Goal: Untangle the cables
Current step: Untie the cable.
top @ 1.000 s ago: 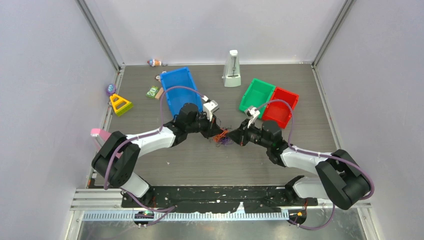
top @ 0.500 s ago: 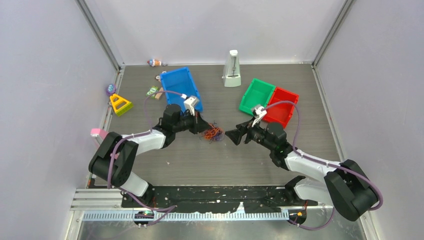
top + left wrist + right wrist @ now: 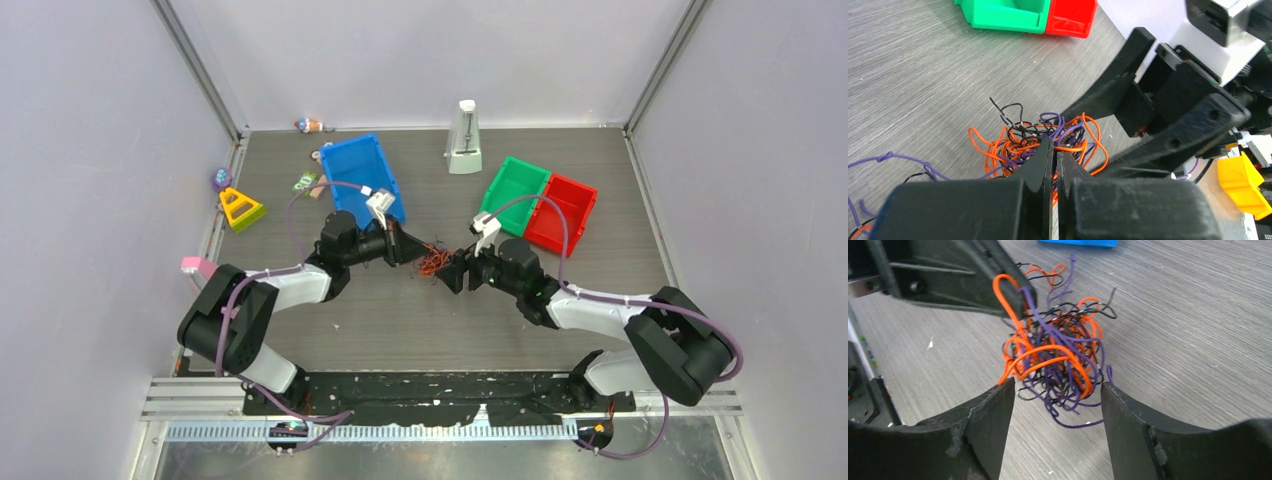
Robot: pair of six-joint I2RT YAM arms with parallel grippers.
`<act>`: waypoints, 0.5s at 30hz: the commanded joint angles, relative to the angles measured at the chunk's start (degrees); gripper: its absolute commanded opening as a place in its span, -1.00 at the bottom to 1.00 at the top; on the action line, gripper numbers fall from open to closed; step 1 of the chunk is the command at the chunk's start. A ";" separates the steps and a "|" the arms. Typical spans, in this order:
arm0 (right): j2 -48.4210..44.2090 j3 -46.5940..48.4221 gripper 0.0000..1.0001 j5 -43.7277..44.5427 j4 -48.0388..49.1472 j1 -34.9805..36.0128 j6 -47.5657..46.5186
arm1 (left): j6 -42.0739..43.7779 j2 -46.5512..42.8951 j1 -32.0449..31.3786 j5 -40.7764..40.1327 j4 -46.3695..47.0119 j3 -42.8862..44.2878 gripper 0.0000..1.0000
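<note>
Cables (image 3: 1053, 352) in left tool (image 3: 1053, 146); right tool (image 3: 1056, 385) wide

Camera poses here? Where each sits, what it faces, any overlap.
Top external: above and behind the robot, looking down on the table; left arm and right arm visible.
Left wrist: on the left arm, looking along the left gripper, shut on the cables, toward the green bin.
Right wrist: on the right arm, looking through the open right gripper at the cables, blue bin beyond.
Shared: all three show the cables; each wrist view shows the opposite gripper.
</note>
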 commanded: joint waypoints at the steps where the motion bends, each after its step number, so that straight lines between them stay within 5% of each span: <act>1: 2.45 3.59 0.30 4.08 1.00 0.07 -0.19 | -1.74 -2.12 0.24 2.47 7.55 -0.96 -1.00; 4: 3.36 4.23 -0.07 4.94 0.63 0.07 0.70 | -2.41 -2.66 0.24 3.19 9.39 -1.60 -1.00; 5: 3.47 4.50 -0.43 5.02 0.32 0.07 0.64 | -2.59 -2.84 0.24 3.40 10.14 -1.75 -1.00; 7: 3.22 4.49 -0.79 5.97 0.00 0.05 0.84 | -2.88 -3.28 0.31 3.53 11.20 -2.31 -1.00; 15: -0.54 2.81 -0.89 23.09 -9.64 -5.13 8.89 | -0.78 -14.48 6.86 -11.82 7.63 -11.73 -1.00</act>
